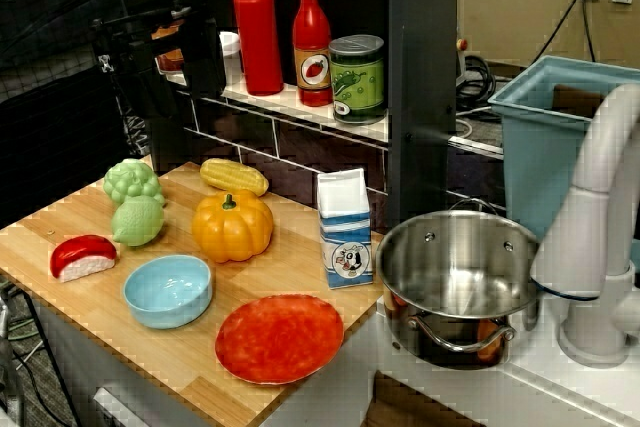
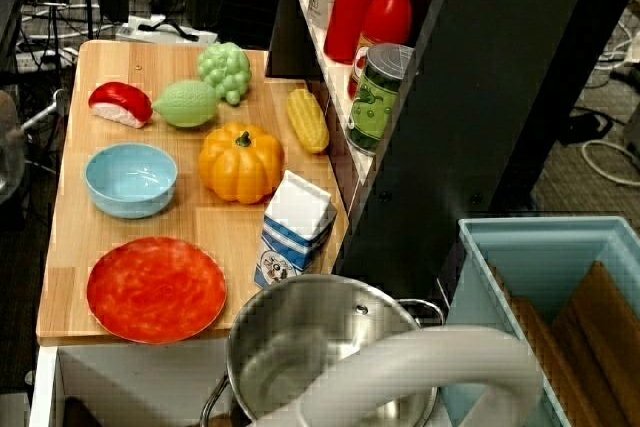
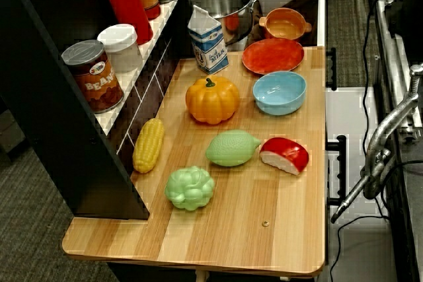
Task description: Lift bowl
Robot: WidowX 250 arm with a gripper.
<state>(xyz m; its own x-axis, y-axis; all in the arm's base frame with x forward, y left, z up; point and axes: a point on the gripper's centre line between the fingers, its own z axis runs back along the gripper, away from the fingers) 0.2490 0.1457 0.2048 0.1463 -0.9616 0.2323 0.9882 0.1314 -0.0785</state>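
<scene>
Bowl sits upright by the plate; pincer seemingly unseen.

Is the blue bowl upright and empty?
Yes: the bowl sits upright on the table, its inside bare in all three views.

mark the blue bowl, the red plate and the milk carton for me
bowl (image 1: 168,290), front view, inner floor.
red plate (image 1: 279,338), front view, middle of its face.
milk carton (image 1: 347,235), front view, front panel above the cow label.
</scene>
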